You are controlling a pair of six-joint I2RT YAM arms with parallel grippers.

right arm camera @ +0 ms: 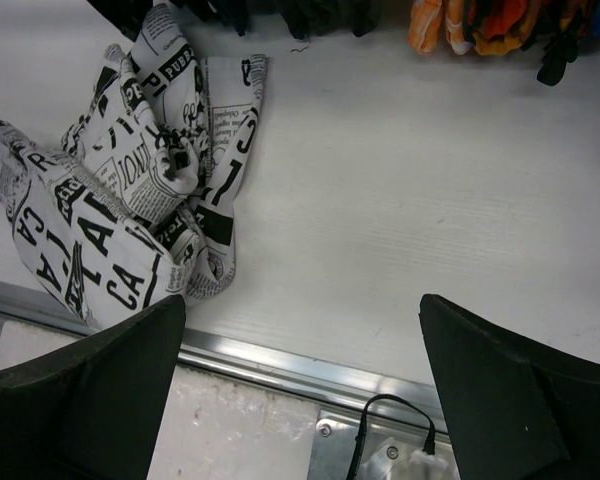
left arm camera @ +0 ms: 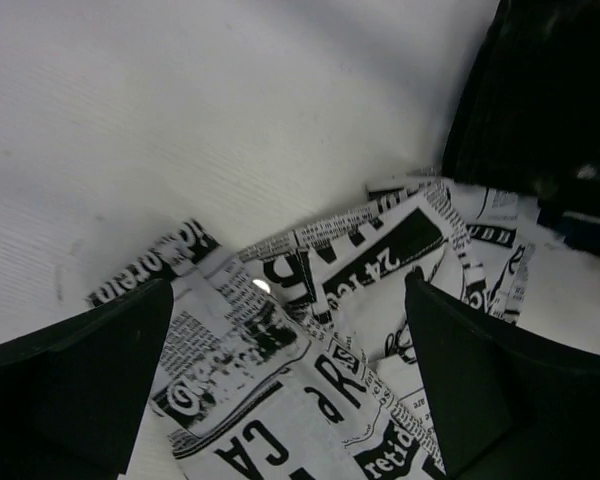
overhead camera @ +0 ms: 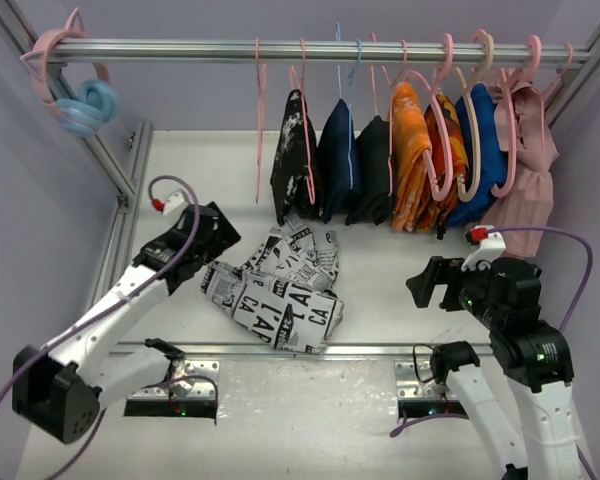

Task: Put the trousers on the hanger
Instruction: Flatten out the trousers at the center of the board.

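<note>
Trousers (overhead camera: 275, 285): crumpled on table (overhead camera: 380, 270), at 4 o'clock just beside left gripper (overhead camera: 223, 243), 9 o'clock from right gripper (overhead camera: 425, 283), well apart.
Grippers: both wide, empty.
Hanger (overhead camera: 259, 130): on rail (overhead camera: 180, 48), 12 o'clock from trousers.

The trousers (overhead camera: 275, 285) lie heaped on the table (overhead camera: 200, 170). From them, the left gripper (overhead camera: 220, 238) is at ten o'clock, the right gripper (overhead camera: 420, 285) at three. At twelve, the hanger (overhead camera: 259, 120) hangs on the rail (overhead camera: 180, 50).
</note>
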